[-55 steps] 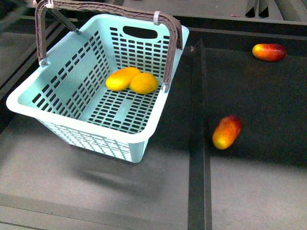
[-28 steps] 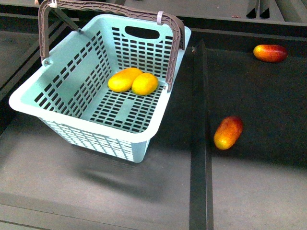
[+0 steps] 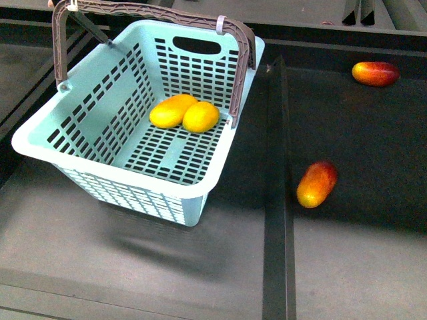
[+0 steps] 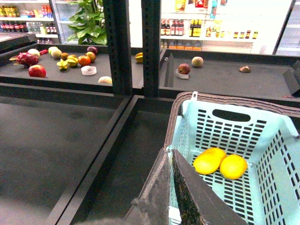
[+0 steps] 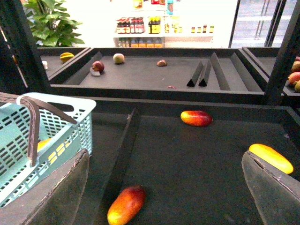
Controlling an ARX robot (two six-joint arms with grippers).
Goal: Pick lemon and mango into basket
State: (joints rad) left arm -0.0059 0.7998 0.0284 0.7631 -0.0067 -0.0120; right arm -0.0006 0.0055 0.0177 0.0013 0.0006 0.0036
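Basket (image 3: 100, 127): a light teal slotted basket is seen in the upper left of the front view, its brown handle (image 3: 147, 10) arched across the far end.
Mango (image 3: 170, 111): laid on the basket floor, toward the far end, touching the lemon.
Lemon (image 3: 201, 117): laid just right of the mango, inside the basket.
Red-and-yellow fruits: one (image 3: 316, 183) is seen right of centre on the dark surface (image 3: 347, 267), another (image 3: 375, 73) in the upper right.
Divider (image 3: 277, 200): a dark ridge is run down the surface between basket and loose fruits.
Left pincer (image 4: 171, 187): narrow, its two dark fingers almost meeting over the basket rim; nothing is seen held.
Right pincer (image 5: 164, 187): spread wide, nothing between the fingers.
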